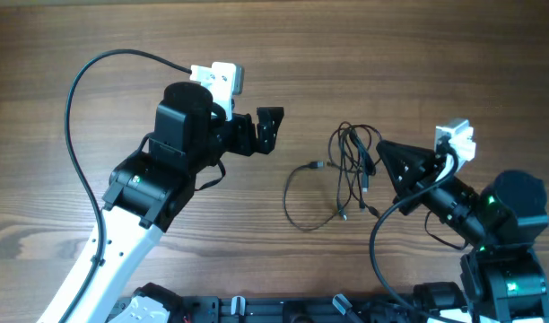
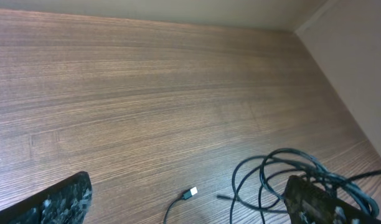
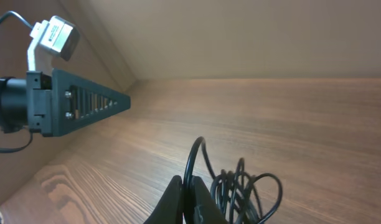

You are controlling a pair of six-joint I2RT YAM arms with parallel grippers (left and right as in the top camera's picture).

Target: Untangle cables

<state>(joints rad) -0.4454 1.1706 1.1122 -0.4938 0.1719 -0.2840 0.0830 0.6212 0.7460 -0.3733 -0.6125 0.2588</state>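
Wood-grain laminate covers the table [image 1: 95, 36], brown with darker streaks, and in both wrist views a plain beige wall [image 3: 253, 37] rises along its far edge and meets a second wall at a corner. Light falls in a soft pale band across the boards.

The cables [image 1: 351, 166] lie bunched in thin black loops right at the tip of the right gripper [image 1: 385, 150]. One wider loop trails away from that tip toward the left arm and ends in a small silver plug [image 1: 318, 165] lying flat on the wood. The right gripper is clenched, and in its own wrist view a black strand arches up from between its closed fingertips, so it is grasping the cables. The rest of the bundle sits just beyond the tips.

The left gripper [image 1: 261, 133] is released, with its jaws spread wide and nothing between them. It is apart from the bundle, which lies ahead of it, off toward its right finger [image 2: 312, 199]. The silver plug rests on the wood beyond its two fingers
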